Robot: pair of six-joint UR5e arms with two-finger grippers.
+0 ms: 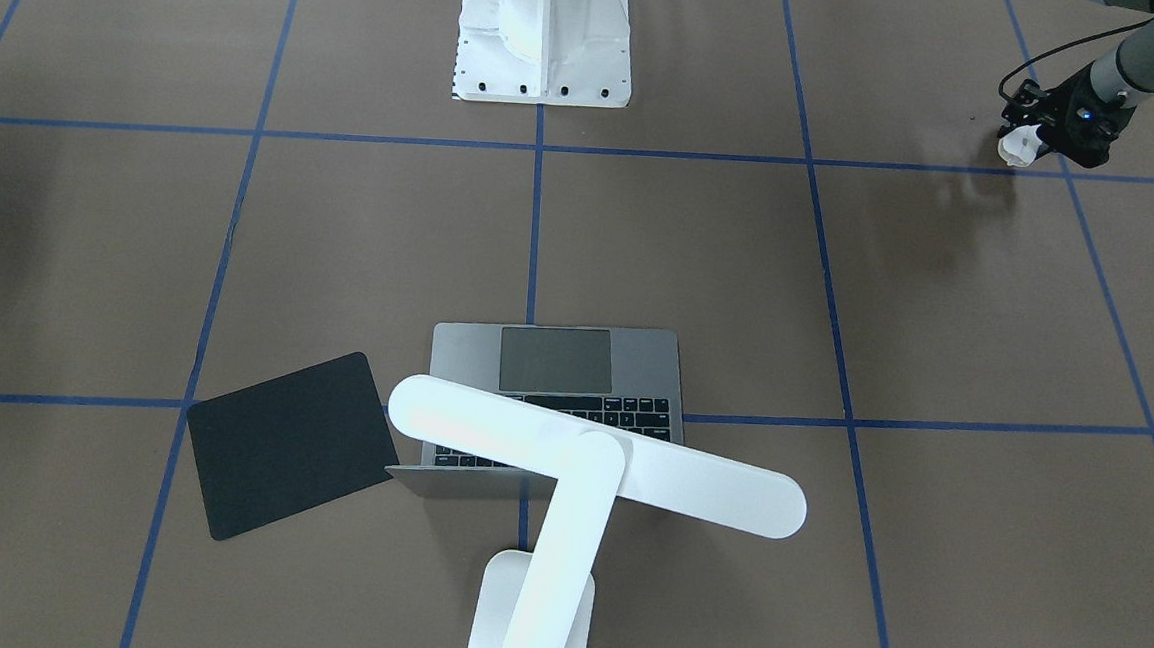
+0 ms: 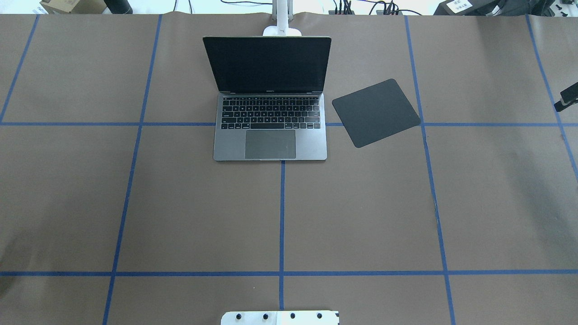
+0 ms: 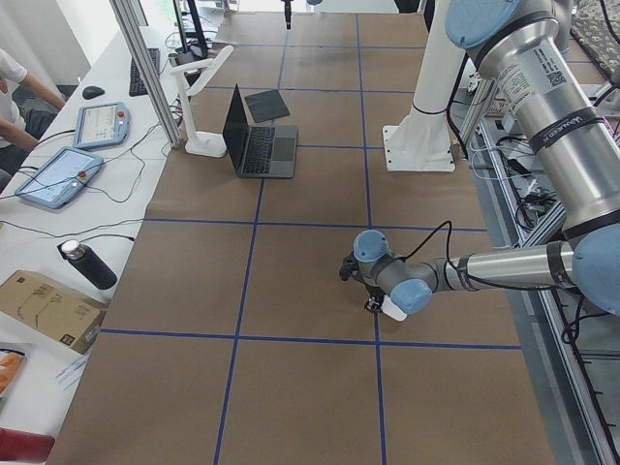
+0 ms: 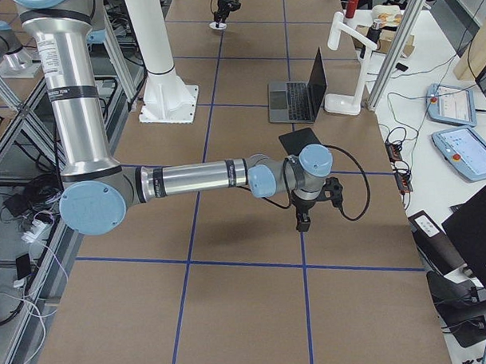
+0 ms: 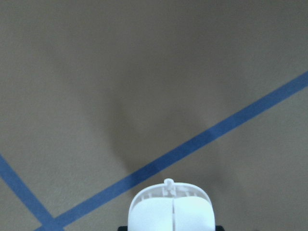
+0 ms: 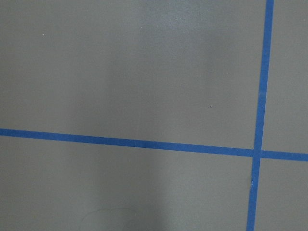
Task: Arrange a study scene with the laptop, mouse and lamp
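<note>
Left tool [image 1: 1023, 141] clamped on the mouse [image 5: 171, 211], apparently lifted off the tabletop, well out on the robot's left. Laptop [image 2: 270, 135] open at centre, lamp [image 1: 589, 455] behind it. Black mat [image 2: 376, 113] sits beyond the laptop, rightward. Right tool [image 4: 302, 221] is nearer the mat; its state cannot be told.

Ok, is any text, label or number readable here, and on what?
Nothing reads for certain.
Label on the left arm: too small.
Label on the right arm: too small.
Key legends on the laptop: too small.
White sticker at the overhead view's top edge: blurred.
The mouse: no marking shows.
</note>
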